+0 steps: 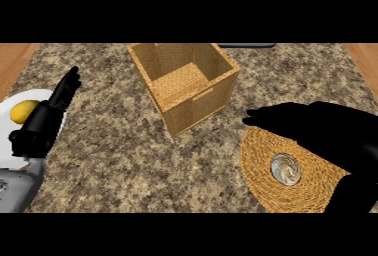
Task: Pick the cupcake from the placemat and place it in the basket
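Wicker placemat (258,176) below; right hand (325,125) is hovering open, empty; I'm planning to straddle the cupcake (286,169) before closing.

A speckled brown granite counter (111,150) carries an open-topped woven basket (199,107) near its middle, a round woven placemat (258,170) at the right, and a white plate (6,142) at the left edge.
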